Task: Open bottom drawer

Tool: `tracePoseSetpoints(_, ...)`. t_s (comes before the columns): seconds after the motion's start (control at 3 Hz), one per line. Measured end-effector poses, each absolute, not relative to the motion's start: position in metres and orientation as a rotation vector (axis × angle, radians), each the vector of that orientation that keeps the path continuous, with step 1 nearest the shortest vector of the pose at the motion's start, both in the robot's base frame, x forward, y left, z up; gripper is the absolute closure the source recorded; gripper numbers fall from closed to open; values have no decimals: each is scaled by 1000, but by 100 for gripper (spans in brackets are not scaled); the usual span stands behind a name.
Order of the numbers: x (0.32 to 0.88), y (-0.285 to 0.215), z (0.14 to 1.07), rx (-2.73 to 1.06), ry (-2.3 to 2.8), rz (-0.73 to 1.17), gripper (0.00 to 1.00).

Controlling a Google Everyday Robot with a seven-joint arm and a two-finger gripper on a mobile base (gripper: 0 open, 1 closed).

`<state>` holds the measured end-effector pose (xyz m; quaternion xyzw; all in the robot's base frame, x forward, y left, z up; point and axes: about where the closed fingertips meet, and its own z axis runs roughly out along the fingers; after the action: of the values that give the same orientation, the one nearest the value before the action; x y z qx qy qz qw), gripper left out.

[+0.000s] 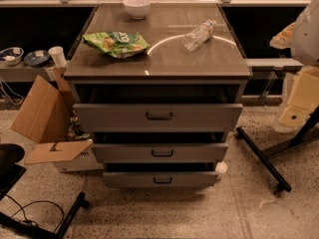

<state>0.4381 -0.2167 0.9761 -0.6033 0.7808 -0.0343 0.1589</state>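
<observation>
A grey metal cabinet (157, 63) stands in the middle of the camera view with three drawers. The bottom drawer (129, 179) is the thinnest front, lowest of the three, with a small dark bar handle (162, 180). It sits pulled out a little, with a dark gap above it. The mid-sized drawer (124, 153) and the tall top drawer (114, 117) also stand partly out. My arm shows at the right edge, and my gripper (294, 114) hangs there, right of the cabinet and well apart from the drawers.
A white bowl (136, 6), a green chip bag (116, 43) and a plastic bottle (199, 34) lie on the cabinet top. An open cardboard box (45, 116) stands at the left. A black stand leg (261, 158) crosses the floor at the right, and a black chair base (45, 223) is at the lower left.
</observation>
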Motion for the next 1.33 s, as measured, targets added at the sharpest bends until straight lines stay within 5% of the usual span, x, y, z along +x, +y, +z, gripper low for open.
tracePoseSetpoints(0.67, 420, -225, 935, -1679, 2273, -70, 0)
tracePoseSetpoints(1.33, 395, -264, 798, -1633, 2424, -101, 0)
